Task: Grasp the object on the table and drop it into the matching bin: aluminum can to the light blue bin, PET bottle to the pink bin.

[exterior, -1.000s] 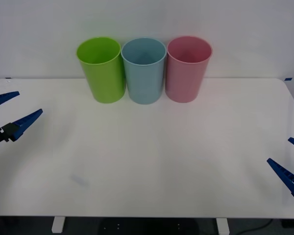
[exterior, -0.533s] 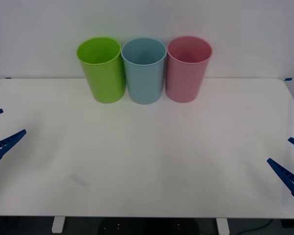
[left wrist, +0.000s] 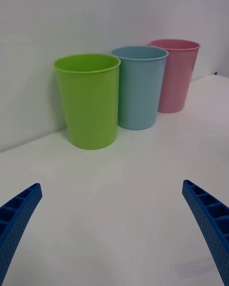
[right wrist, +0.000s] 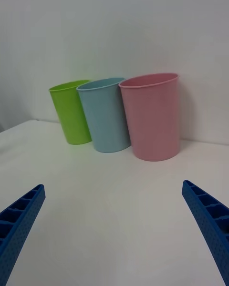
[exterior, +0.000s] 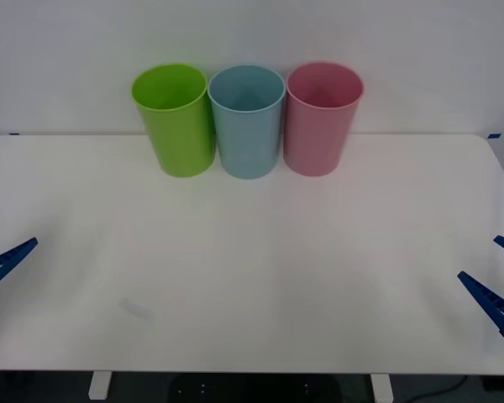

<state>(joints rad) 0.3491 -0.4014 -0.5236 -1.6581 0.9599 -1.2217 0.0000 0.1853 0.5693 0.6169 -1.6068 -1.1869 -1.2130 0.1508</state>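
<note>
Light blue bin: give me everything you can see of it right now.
The light blue bin is a tall, smooth, plastic-looking cup, tapering downward, open-topped and upright. It stands at the far edge of the table, middle of three, between the green bin and pink bin, close beside both. Its inside bottom isn't visible.

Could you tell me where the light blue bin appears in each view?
Front view: light blue bin stands mid-row at the table's far edge.
Right wrist view: between the green and pink bins.
Left wrist view: again the middle one.
Shared landmark: the pink bin beside it.
</note>
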